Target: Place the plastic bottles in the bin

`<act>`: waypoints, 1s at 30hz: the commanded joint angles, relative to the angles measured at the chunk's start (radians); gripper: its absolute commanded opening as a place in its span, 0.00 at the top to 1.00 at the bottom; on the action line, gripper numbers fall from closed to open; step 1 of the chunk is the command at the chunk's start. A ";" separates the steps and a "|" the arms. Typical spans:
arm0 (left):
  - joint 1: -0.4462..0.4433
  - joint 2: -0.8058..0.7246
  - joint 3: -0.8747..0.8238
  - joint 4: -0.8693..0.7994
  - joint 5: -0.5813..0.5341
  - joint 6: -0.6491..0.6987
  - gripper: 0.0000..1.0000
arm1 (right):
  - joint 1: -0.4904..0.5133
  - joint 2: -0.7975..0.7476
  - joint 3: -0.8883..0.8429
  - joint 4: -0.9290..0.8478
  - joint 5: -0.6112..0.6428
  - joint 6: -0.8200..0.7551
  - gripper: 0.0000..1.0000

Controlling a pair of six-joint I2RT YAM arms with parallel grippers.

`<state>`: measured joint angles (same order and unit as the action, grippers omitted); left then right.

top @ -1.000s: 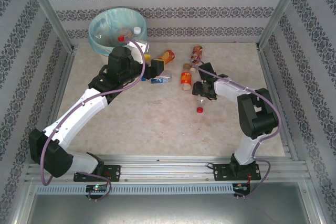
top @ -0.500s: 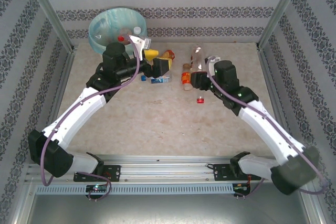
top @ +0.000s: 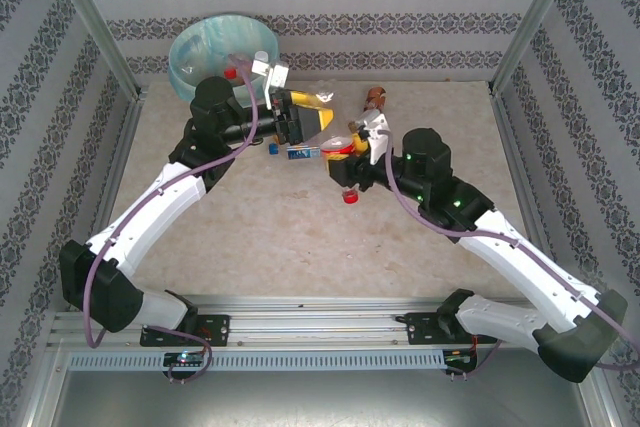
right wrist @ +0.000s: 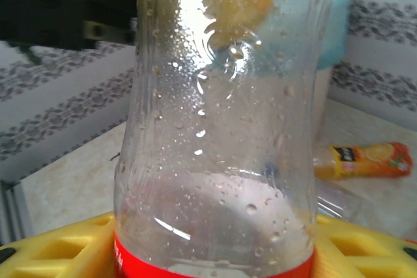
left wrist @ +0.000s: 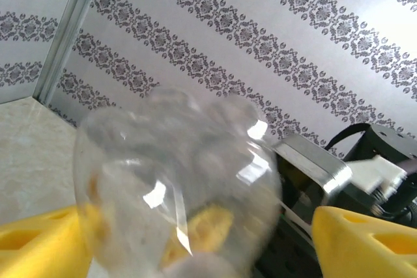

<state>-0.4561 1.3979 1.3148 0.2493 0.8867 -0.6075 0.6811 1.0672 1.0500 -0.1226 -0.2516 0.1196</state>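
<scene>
The bin (top: 192, 47) stands in the far left corner. To its right, the left gripper (top: 303, 117) is closing on a clear bottle (left wrist: 172, 187). Further right, the right gripper (top: 346, 152) grips a red-labelled bottle (right wrist: 215, 161), and an orange bottle (right wrist: 362, 159) lies on the table (top: 300, 237) beyond it.

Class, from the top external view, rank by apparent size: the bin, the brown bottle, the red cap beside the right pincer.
Largest: the bin.
Next: the brown bottle.
Smallest: the red cap.
The gaps are plain; nearness changes nothing.

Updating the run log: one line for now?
left gripper closing on clear bottle | right gripper shut on red-labelled bottle | both short of bin
</scene>
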 commanded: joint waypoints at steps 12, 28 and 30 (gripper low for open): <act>0.004 -0.040 0.027 0.026 -0.033 0.023 0.49 | 0.072 0.014 0.016 0.088 -0.007 -0.071 0.31; 0.037 -0.162 0.140 -0.232 -0.518 0.293 0.58 | 0.146 -0.107 -0.151 0.118 0.202 -0.086 0.17; 0.046 -0.157 0.165 -0.248 -0.566 0.320 0.58 | 0.147 -0.119 -0.161 0.116 0.207 -0.095 0.17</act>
<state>-0.4244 1.2537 1.4361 0.0563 0.4541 -0.3756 0.8162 0.9768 0.9077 -0.0158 -0.0849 0.0467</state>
